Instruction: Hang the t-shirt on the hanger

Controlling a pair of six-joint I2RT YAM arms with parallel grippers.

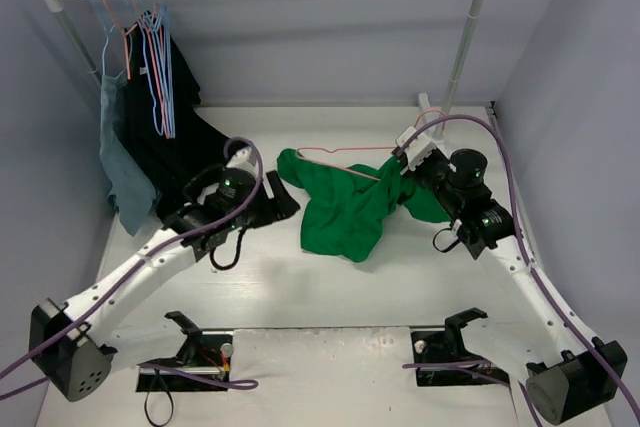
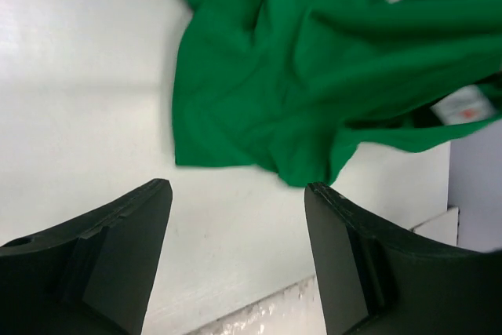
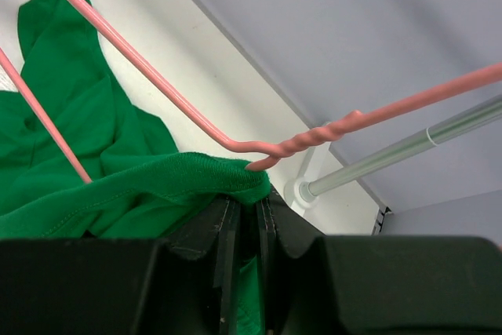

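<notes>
The bright green cloth t-shirt (image 1: 345, 212) lies crumpled on the white table (image 1: 300, 292), and the thin pink wire hanger (image 3: 318, 135) crosses its upper edge. The right gripper (image 3: 245, 208) is clenched on the collar just under the hanger's twisted neck. The left gripper (image 2: 239, 194) hovers released near the hem. The threading step seems to be in hand. Next, the left gripper probably must catch loose cloth and pull it over the hanger's shoulder.

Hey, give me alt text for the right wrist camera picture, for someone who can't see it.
The right end effector, shut, pinches the ribbed collar of a green t-shirt, with the twisted neck of a pink wire hanger just above it. The hanger's wires slant across the shirt.
</notes>
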